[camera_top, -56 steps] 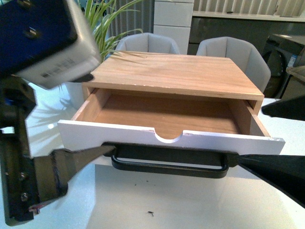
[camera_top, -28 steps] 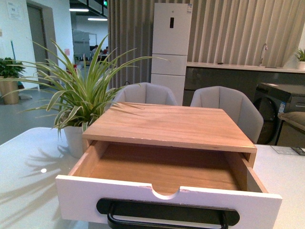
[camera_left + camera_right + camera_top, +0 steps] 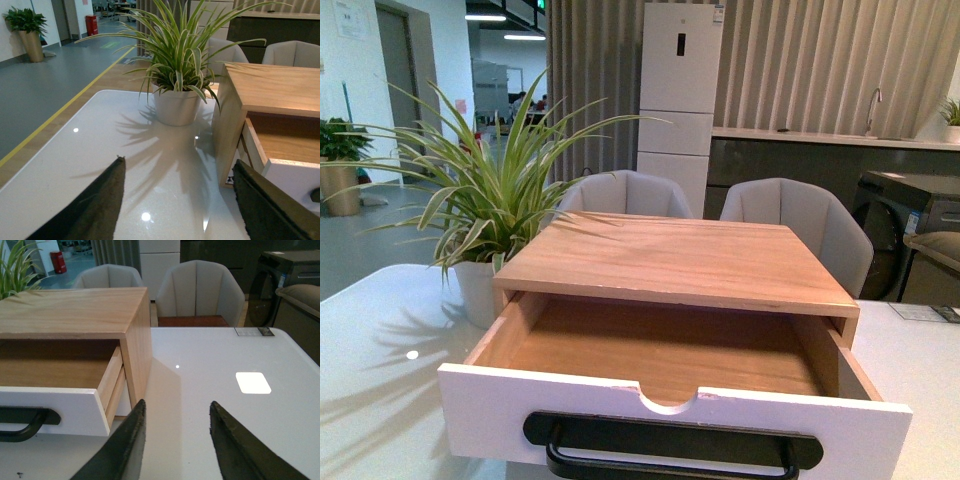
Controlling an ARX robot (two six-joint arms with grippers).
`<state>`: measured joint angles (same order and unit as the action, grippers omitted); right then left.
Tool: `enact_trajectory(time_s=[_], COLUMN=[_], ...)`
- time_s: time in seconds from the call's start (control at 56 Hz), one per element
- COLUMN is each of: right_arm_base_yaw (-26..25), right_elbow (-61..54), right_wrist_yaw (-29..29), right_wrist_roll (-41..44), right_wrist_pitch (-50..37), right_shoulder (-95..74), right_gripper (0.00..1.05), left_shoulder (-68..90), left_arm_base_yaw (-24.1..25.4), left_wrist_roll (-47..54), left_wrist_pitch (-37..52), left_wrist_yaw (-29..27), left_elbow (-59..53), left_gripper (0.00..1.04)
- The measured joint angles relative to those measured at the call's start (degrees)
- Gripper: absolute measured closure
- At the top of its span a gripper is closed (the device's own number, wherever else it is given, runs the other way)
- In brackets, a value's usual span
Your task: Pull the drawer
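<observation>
— Well, where's the drawer (image 3: pixel 670 400)?
— Pulled well out of its wooden box (image 3: pixel 675 262), at 6 o'clock on the table (image 3: pixel 380 340).
— Fingers?
— Left fingers (image 3: pixel 95 210) and right fingers (image 3: pixel 127 445) spread apart, empty. No legible writing.

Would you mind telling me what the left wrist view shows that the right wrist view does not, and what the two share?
Only the left wrist view shows the whole potted plant, the grey floor with its yellow line, and the open left pincer. Only the right wrist view shows the right end of the black handle, the paper tag on the table, and the open right pincer. Both show the pulled-out drawer, the wooden cabinet, the white table and grey chairs.
</observation>
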<state>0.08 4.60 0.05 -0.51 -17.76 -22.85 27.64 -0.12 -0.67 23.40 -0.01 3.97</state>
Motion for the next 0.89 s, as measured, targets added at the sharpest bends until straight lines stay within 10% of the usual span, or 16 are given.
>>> enact_trajectory(time_s=[0.196, 0.893], right_arm_base_yaw=[0.0, 0.0], right_elbow=[-1.31, -3.34], right_wrist_yaw=[-0.02, -0.02], right_wrist_roll=[0.15, 0.33], right_wrist_pitch=[2.08, 17.51], right_shoulder=[3.78, 22.32], right_gripper=[1.02, 1.03], left_shoulder=[-4.52, -18.47], left_arm_base_yaw=[0.0, 0.0], left_wrist_roll=[-0.02, 0.2], left_wrist_pitch=[-3.06, -14.25], left_wrist_yaw=[0.0, -0.02], left_elbow=[-1.25, -3.26], left_gripper=[1.02, 1.02])
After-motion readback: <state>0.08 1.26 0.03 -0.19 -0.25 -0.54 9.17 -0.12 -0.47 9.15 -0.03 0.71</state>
